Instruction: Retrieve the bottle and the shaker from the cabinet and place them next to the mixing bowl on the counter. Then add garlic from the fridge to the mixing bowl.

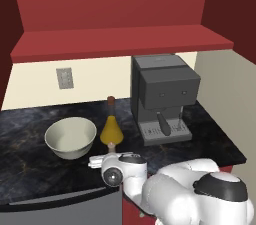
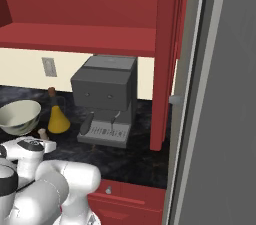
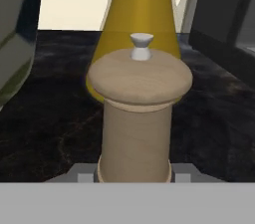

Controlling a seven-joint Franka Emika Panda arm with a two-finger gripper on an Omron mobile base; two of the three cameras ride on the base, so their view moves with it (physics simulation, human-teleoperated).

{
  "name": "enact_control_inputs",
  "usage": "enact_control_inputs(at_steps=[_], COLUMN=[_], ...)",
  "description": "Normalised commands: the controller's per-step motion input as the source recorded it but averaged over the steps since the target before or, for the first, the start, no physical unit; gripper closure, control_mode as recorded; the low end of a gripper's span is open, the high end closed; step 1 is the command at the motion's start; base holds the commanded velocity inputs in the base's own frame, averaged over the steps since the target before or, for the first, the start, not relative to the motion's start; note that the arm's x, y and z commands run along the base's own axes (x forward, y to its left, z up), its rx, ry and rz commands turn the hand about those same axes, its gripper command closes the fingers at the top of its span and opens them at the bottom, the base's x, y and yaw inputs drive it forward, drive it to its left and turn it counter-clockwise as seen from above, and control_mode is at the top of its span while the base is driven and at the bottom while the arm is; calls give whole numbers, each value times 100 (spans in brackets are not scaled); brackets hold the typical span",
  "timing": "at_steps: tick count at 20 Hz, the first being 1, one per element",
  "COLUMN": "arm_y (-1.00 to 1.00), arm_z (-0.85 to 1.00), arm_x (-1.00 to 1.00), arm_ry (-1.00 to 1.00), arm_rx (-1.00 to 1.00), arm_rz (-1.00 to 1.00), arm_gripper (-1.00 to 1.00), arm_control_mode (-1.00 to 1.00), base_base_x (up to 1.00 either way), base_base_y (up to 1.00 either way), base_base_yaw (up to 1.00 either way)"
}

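Note:
My gripper (image 3: 133,176) is shut on the shaker (image 3: 138,113), a short tan wooden one with a small pale knob, held upright by its base. The shaker (image 1: 111,146) is low over the black counter (image 1: 30,169), just in front of the amber-yellow bottle (image 1: 110,131). Whether it rests on the stone I cannot tell. Left of the bottle (image 3: 139,14) stands the cream mixing bowl (image 1: 70,136). From the right side the mixing bowl (image 2: 19,115), bottle (image 2: 58,119) and shaker (image 2: 43,133) show in a row. The red cabinet (image 1: 120,41) hangs above. The garlic is out of view.
A dark grey coffee machine (image 1: 162,96) stands right of the bottle, its spout toward me. The fridge (image 2: 225,119) with its long silver bar rises at the far right, past a red side panel (image 2: 165,69). A wall outlet (image 1: 65,78) sits behind the bowl.

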Motion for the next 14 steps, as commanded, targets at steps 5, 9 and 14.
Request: enact_control_inputs(at_steps=[5,9,14], arm_y=[0,0,0], arm_z=[-13,-6,0], arm_x=[8,0,0], arm_ry=[0,0,0], arm_rx=[3,3,0], arm_rz=[4,1,0], arm_gripper=[-100,-100,-100], arm_control_mode=[-100,-100,-100], base_base_x=[0,0,0], base_base_y=[0,0,0], base_base_yaw=[0,0,0])
